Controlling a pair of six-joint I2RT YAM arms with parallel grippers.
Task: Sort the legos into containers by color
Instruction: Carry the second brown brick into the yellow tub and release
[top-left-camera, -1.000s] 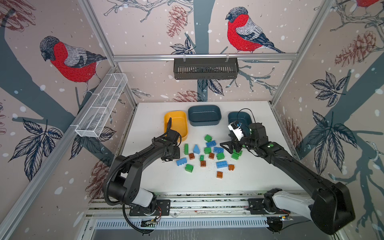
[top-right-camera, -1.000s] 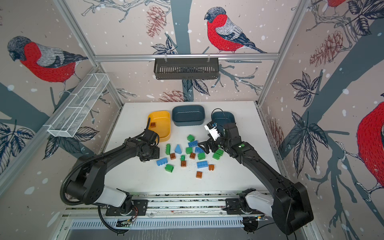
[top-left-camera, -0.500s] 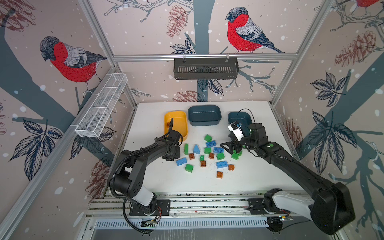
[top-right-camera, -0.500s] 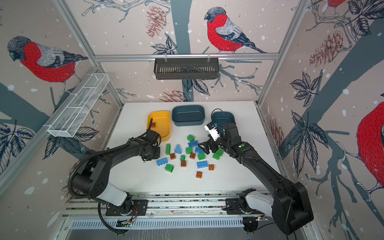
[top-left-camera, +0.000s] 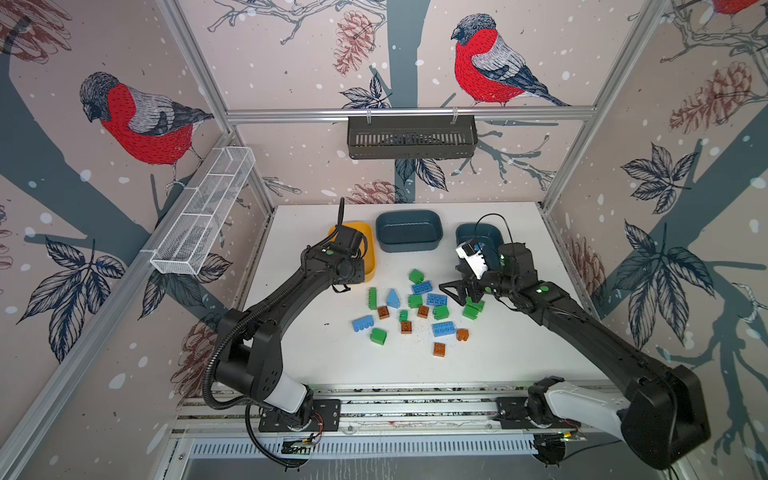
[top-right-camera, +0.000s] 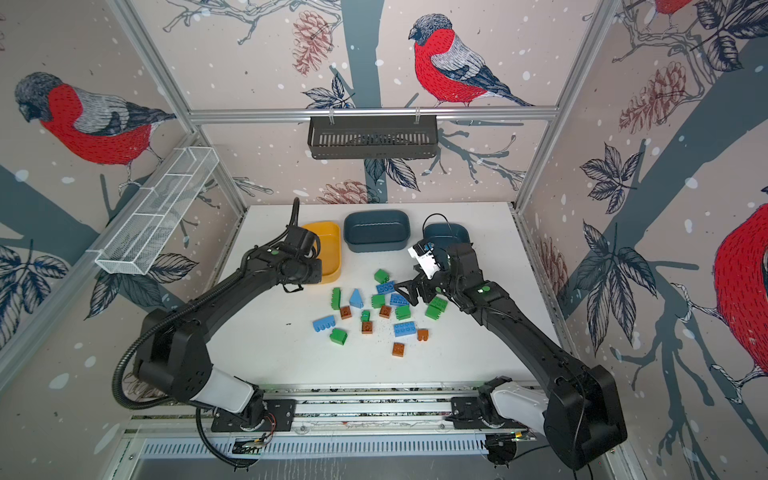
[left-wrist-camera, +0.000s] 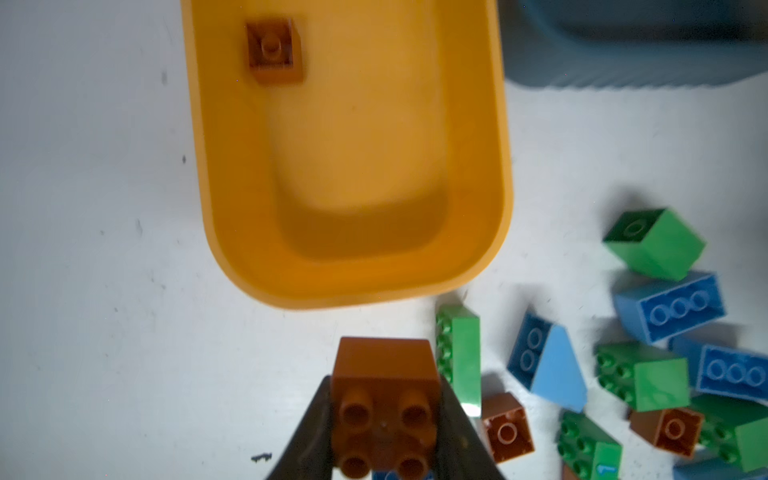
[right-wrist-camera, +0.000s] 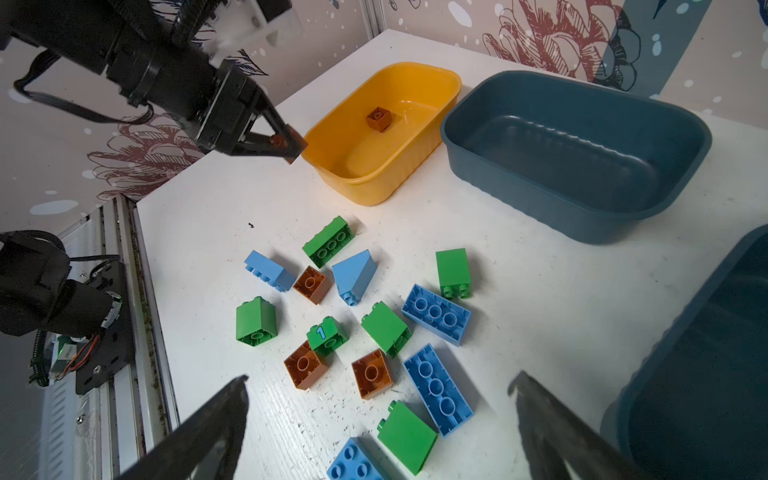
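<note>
The left pincer (right-wrist-camera: 284, 143) is drawn narrow and clamps a brown-orange brick (left-wrist-camera: 384, 370) by two opposite sides, its studs turned toward the wrist camera; the brick hangs clear of the desk (top-left-camera: 311, 357), just beside one end of the yellow tub (left-wrist-camera: 496, 166) and outside it; in that tub, toward the end away from the pincer, a second brown-orange brick (left-wrist-camera: 274, 50) lies on the floor, hollow underside up; a middle teal tub (right-wrist-camera: 582, 216) stands just beside the yellow one, and another teal tub (right-wrist-camera: 648, 374) stands on its other side, partly hidden by the right arm in both top views; the loose legos (top-left-camera: 444, 329), green, light blue and brown-orange, lie scattered on the desk in front of the three tubs, between the two arms; the right pincer (right-wrist-camera: 379, 380) stands wide and grips nothing, held above the side of the scatter nearest its own arm; in the right wrist view a long light blue brick (right-wrist-camera: 438, 388) and a green brick (right-wrist-camera: 407, 436) lie on the desk under the gap between its fingers.
</note>
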